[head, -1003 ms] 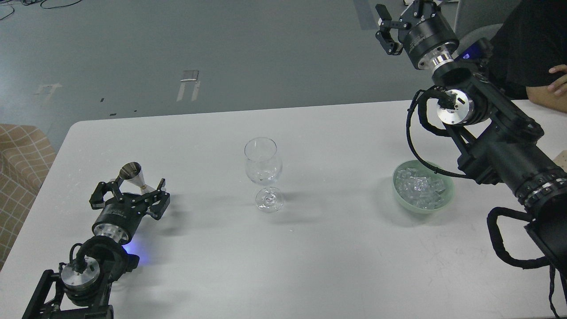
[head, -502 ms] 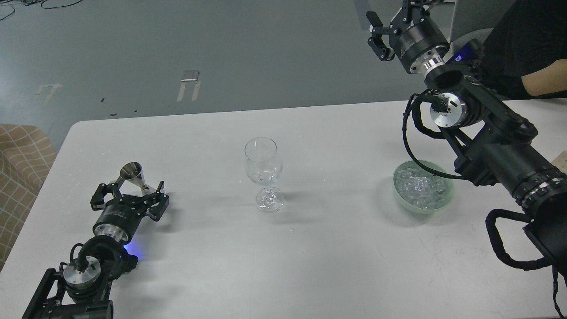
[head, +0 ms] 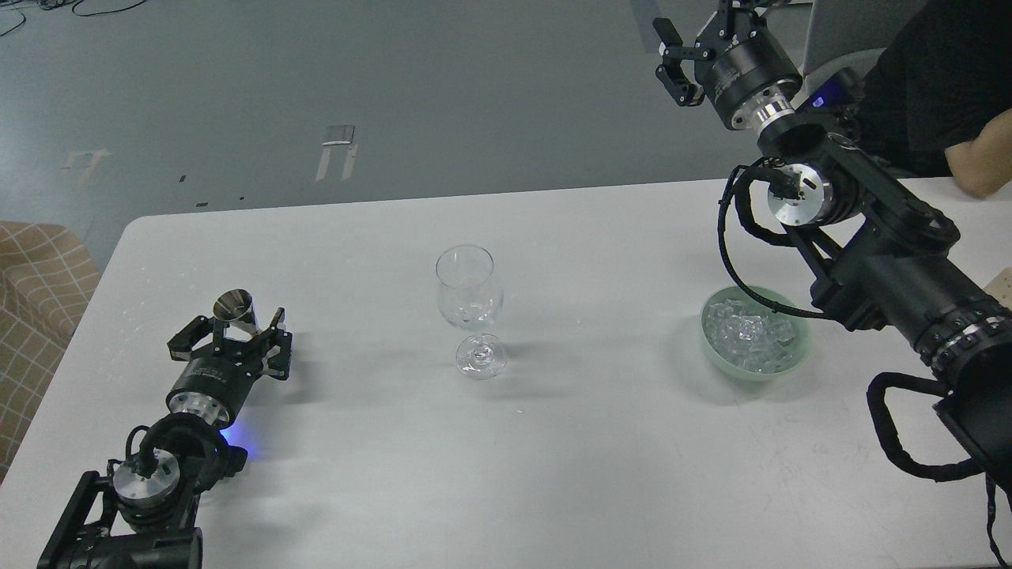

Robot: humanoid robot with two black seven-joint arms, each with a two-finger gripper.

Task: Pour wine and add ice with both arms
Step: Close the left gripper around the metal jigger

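An empty clear wine glass point(head: 470, 297) stands upright at the table's middle. Clear ice cubes point(head: 749, 332) fill a pale green bowl point(head: 802, 350) at the right. A small metal cone-shaped jigger point(head: 236, 308) stands at the left. My left gripper point(head: 229, 332) lies low on the table, open, with one finger on each side of the jigger's lower part; I cannot tell if they touch it. My right gripper point(head: 697, 43) is open and empty, raised high beyond the table's far edge, well above and behind the bowl.
The white table point(head: 601, 474) ends close behind the glass and bowl. A person in black sits at the far right, forearm point(head: 980, 162) on the table's corner. A checked beige seat point(head: 32, 276) stands off the left edge.
My left gripper has turned and slid forward so its fingers frame the jigger. My right gripper dipped and shifted left slightly. The person's arm moved back to the right.
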